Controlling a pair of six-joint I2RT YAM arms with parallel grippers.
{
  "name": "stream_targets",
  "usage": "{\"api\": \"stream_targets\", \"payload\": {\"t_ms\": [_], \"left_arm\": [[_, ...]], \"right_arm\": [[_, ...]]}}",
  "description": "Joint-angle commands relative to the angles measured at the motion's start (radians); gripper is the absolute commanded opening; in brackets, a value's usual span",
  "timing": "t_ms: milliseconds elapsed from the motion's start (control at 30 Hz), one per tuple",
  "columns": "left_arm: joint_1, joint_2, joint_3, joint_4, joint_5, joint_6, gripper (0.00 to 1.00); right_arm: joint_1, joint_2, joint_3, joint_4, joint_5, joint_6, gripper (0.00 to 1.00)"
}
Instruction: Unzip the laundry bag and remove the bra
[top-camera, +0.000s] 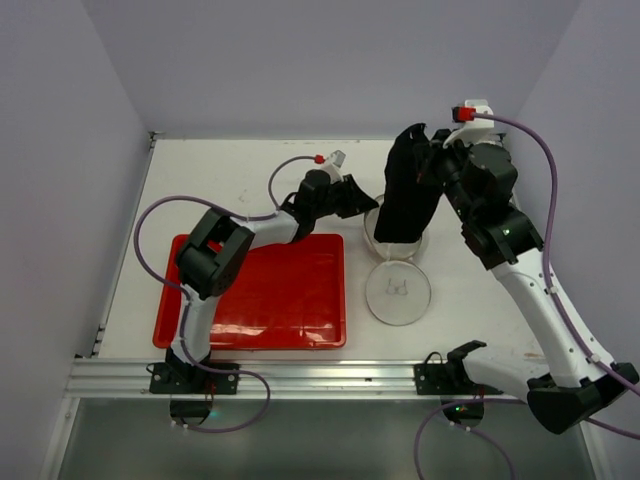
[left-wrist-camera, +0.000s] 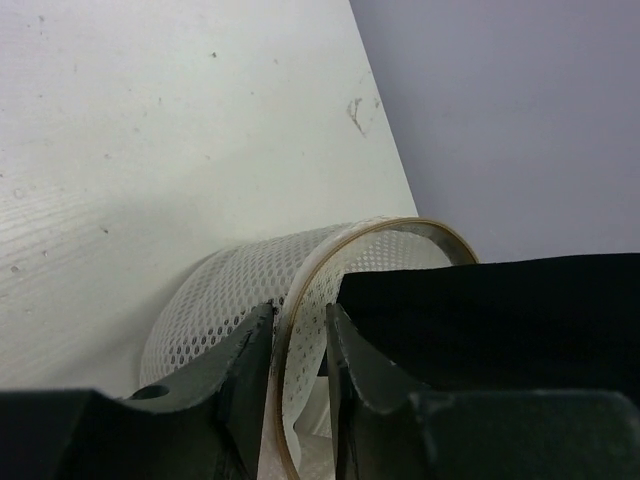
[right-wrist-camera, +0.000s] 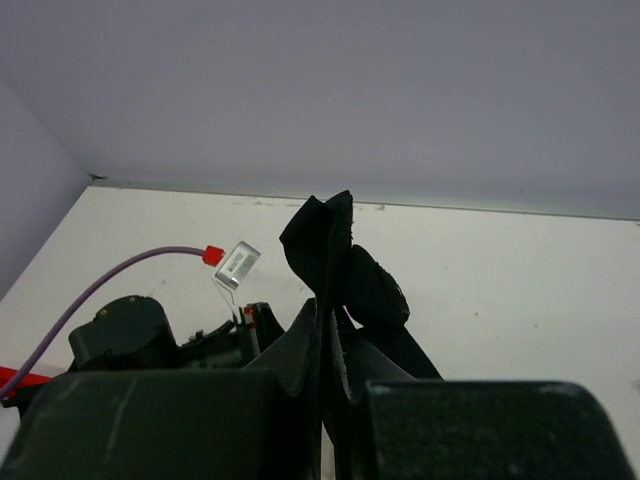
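Laundry bag: the laundry bag (top-camera: 398, 288) sits on the white bench (top-camera: 200, 180), to the right of the red tray (top-camera: 250, 290).
Bag look: it is a small round pouch of whitish net with holes, and it has a stiff tan ring at its mouth. A flat round part with a small dark mark lies on the near side.
Bag mouth: it is open, as the left wrist view shows.
What is in the bag: the low end of the bra (top-camera: 405, 200) hangs at the open mouth. I cannot tell if any of it is inside.
Bra: it is soft and black and hangs down long and folded, lifted above the bag toward the far right of the bench.
Right end effector: the right end effector (top-camera: 428, 168) has its fingers pressed together on the top of the bra.
Left end effector: the left end effector (top-camera: 368, 206) is at the left side of the bag. Its fingers are spread a little, with the bag's ring and net between them.
Red tray: it is flat with a low rim, and it lies near the left arm.
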Motion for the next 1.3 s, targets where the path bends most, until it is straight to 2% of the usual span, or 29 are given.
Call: {"api": "stream_targets", "payload": {"t_ms": [0,233,467,767,867,900,933,1100,1133,1267], "left_arm": [[0.001,-0.038,0.027,0.032,0.023,0.008,0.32],[0.0,-0.08,0.039,-0.032,0.002,0.029,0.37],[0.0,-0.094,0.025,-0.031,0.003,0.02,0.42],[0.004,-0.224,0.033,-0.112,-0.021,0.058,0.54],[0.012,-0.304,0.021,-0.155,-0.043,0.077,0.6],[0.014,-0.345,0.018,-0.173,-0.067,0.084,0.67],[0.018,-0.368,0.016,-0.213,-0.078,0.099,0.7],[0.087,-0.541,-0.059,-0.313,-0.116,0.12,0.78],[0.104,-0.577,-0.086,-0.317,-0.121,0.117,0.79],[0.202,-0.744,-0.177,-0.425,-0.166,0.146,0.81]], "right_arm": [[-0.003,-0.024,0.091,-0.032,-0.011,-0.034,0.0],[-0.003,0.011,0.209,-0.009,-0.155,-0.002,0.0],[-0.003,0.06,0.319,-0.03,-0.168,0.029,0.0],[-0.004,0.092,0.434,0.005,-0.22,0.018,0.0],[-0.003,0.088,0.467,0.014,-0.221,0.05,0.0],[-0.003,0.082,0.476,0.019,-0.23,0.069,0.0],[-0.003,0.082,0.489,0.01,-0.235,0.075,0.0],[-0.004,0.141,0.675,-0.105,-0.351,0.121,0.0],[-0.001,0.151,0.686,-0.115,-0.418,0.135,0.0],[-0.001,0.155,0.704,-0.113,-0.531,0.227,0.0]]}}
